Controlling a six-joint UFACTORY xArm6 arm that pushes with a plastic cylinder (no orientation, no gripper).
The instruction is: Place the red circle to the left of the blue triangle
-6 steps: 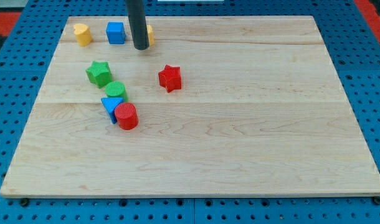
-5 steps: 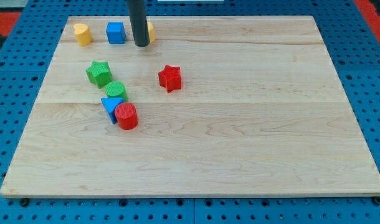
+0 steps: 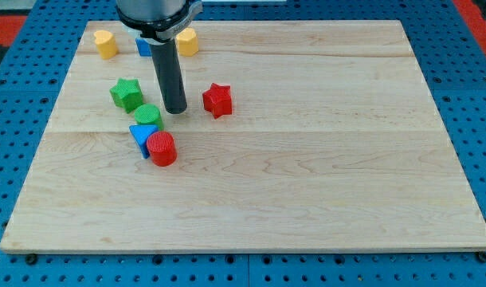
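My tip (image 3: 175, 111) sits on the table (image 3: 307, 183) between the green circle (image 3: 148, 116) and the red star (image 3: 217, 100), just beside the green circle on the view's right and a little above the cluster I have to deal with. I have no hand to open or close, only this rod, so everything depends on which side of a block I come at. The red circle (image 3: 161, 148) lies touching the blue triangle (image 3: 143, 136), on its lower right as the view shows it, which is the wrong side for the task. The green circle crowds the triangle from above, so I judge a push from there would likely disturb both. I read my position as a staging point: from here I could drop down on the view's right of the red circle and work it round below the triangle toward the view's left. The risk is dragging the triangle along, since the two are in contact. The green star (image 3: 127, 93), the blue block (image 3: 144, 46) partly hidden behind my rod, and the two yellow blocks (image 3: 106, 44) (image 3: 187, 41) at the view's top stand well clear of that route.
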